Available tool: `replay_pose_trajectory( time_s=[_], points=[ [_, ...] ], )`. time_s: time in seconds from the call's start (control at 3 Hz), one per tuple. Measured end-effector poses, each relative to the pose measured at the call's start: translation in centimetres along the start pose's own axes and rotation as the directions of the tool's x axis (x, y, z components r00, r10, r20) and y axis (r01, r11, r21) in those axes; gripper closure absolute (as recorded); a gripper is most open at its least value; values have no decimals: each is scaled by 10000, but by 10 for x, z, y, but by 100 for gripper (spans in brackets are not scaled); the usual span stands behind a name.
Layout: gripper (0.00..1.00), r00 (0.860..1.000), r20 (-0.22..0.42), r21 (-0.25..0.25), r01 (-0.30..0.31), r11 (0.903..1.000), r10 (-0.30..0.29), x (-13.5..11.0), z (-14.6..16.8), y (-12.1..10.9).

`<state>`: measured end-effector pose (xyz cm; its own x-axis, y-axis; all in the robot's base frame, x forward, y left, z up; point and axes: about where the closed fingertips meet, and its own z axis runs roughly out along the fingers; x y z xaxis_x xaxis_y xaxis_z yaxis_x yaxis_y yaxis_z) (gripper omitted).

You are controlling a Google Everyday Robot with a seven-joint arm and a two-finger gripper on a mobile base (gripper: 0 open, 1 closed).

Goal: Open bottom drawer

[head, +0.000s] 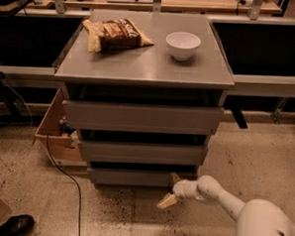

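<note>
The bottom drawer (pixel 134 178) is a plain grey slab front, the lowest and narrowest of three on the grey cabinet. It sits shut under the two wider fronts. My gripper (pixel 171 190) is low, just in front of the drawer's right end, on the white arm (pixel 218 193) that reaches in from the lower right. One tan finger (pixel 166 201) points down-left toward the floor, the other (pixel 175 178) up against the drawer's lower right corner. The fingers are spread apart with nothing between them.
A chip bag (pixel 114 35) and a white bowl (pixel 182 45) sit on the cabinet top (pixel 145 65). A cardboard box (pixel 57 130) stands left of the cabinet, with a black cable (pixel 67 178) on the floor. A shoe (pixel 13 226) shows at bottom left.
</note>
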<state>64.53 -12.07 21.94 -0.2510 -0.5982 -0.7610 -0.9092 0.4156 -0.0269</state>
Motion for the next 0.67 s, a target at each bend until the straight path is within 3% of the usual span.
replay_pose_trajectory(
  time_s=[0.67],
  points=[
    [0,9999,110,708,110,9974,-118,4,12,-45]
  ],
)
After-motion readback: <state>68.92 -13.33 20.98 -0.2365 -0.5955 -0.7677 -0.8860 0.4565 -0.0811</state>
